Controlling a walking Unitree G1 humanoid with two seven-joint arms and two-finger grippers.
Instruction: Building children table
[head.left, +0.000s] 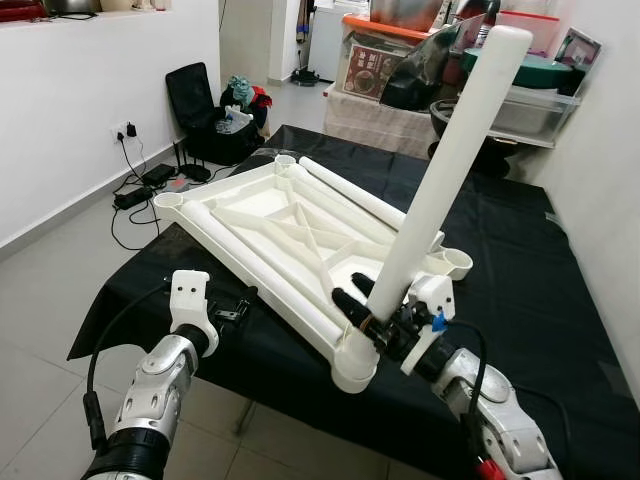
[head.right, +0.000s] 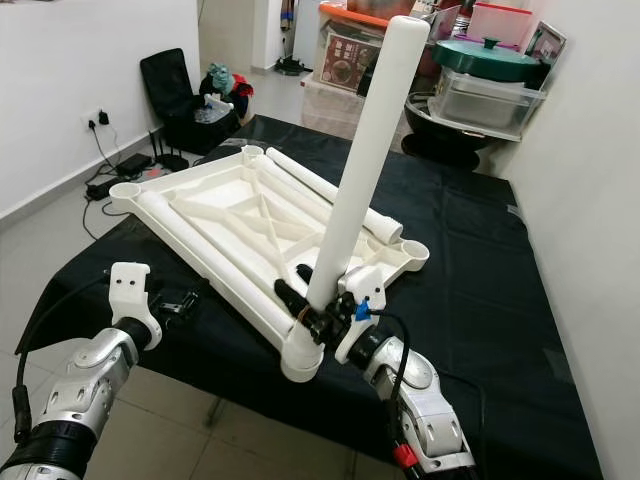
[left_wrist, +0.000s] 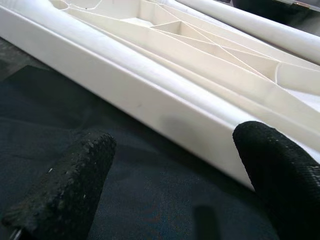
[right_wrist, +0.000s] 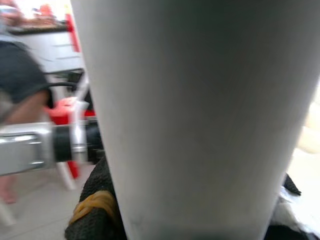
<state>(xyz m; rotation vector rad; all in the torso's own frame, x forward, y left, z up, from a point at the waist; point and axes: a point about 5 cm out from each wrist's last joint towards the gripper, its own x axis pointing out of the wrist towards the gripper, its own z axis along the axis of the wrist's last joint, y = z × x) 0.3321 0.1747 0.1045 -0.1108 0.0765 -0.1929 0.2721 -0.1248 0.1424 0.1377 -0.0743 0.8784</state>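
Note:
A white plastic table top (head.left: 290, 235) lies upside down on the black-covered table (head.left: 520, 290). One long white leg tube (head.left: 450, 165) is held tilted upward, clear of the near corner socket (head.left: 353, 365); my right gripper (head.left: 365, 310) is shut on the tube's lower end, and the tube (right_wrist: 200, 115) also shows close up in the right wrist view. Two more white tubes (head.left: 355, 195) lie one along the top's far side, one along its near-left side. My left gripper (head.left: 232, 308) hovers open at the table's near-left edge, its fingers (left_wrist: 65, 185) facing the top's side rail (left_wrist: 150, 100).
A black bag and cables (head.left: 205, 120) lie on the floor at the left by the wall. Storage boxes and a pot (head.left: 520, 85) crowd the shelf behind the table. A white wall stands close on the right. A person's leg (right_wrist: 20, 100) appears in the right wrist view.

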